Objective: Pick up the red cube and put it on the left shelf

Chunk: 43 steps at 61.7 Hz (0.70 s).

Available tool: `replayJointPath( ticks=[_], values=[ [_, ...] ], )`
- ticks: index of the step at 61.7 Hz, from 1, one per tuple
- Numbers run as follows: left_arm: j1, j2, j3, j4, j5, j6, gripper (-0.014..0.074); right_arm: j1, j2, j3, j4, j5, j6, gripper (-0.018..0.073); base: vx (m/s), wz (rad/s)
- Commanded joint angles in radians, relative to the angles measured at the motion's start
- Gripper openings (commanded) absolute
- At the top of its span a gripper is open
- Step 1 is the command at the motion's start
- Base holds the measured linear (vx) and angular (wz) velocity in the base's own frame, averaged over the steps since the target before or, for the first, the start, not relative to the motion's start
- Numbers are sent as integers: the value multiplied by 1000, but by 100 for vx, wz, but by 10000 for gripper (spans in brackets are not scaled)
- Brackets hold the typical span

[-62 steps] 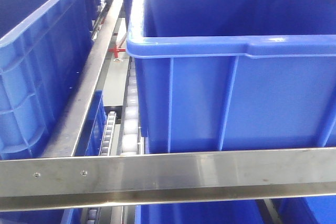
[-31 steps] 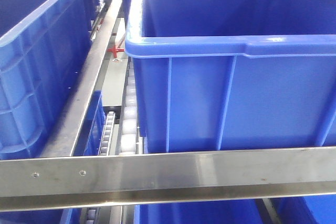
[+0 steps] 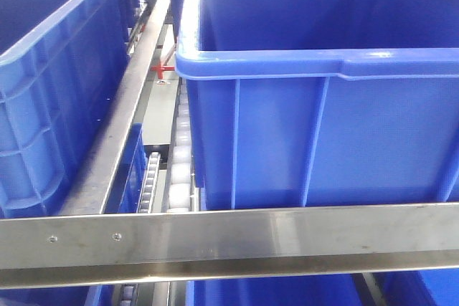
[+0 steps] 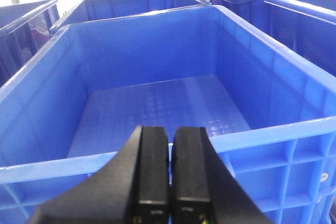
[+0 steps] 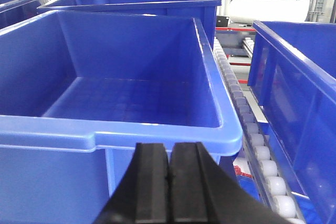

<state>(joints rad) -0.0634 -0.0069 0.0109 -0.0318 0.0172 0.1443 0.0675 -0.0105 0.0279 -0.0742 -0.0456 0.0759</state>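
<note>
Shelf [image 3: 237,238]: a steel rack level; its flat front rail runs across the bottom of the front view, with two rivets near its left end.
Rollers [image 3: 181,170]: white roller tracks run back from the rail in the gap between the crates; a second row shows in the right wrist view [image 5: 262,153].
Right crate [image 3: 323,91]: big, blue, sitting on the shelf just behind the rail, nothing visible inside.
Left crate [image 3: 50,84]: blue, across a steel divider bar [image 3: 122,134] from the right crate.
Red cube: cannot be seen in any view; a small red fitting [image 3: 162,69] shows far back between the crates, too small to identify.
Left hand [image 4: 169,182]: black fingers pressed together with nothing between them, poised at the near rim of a blue crate [image 4: 157,103] whose floor is bare.
Right hand [image 5: 169,187]: fingers together, holding nothing, just in front of a crate's near wall [image 5: 52,166].
</note>
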Motion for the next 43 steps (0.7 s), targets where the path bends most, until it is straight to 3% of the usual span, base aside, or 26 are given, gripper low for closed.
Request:
replayJointPath(
  ticks=[1,43],
  values=[
    [2,8,22,-10,-83,1,106,-5,-18,-24,3,-83,-6,50,0,0],
    [2,8,22,-10,-83,1,106,-7,-18,-24,30,-19,-8,50,0,0]
  ],
)
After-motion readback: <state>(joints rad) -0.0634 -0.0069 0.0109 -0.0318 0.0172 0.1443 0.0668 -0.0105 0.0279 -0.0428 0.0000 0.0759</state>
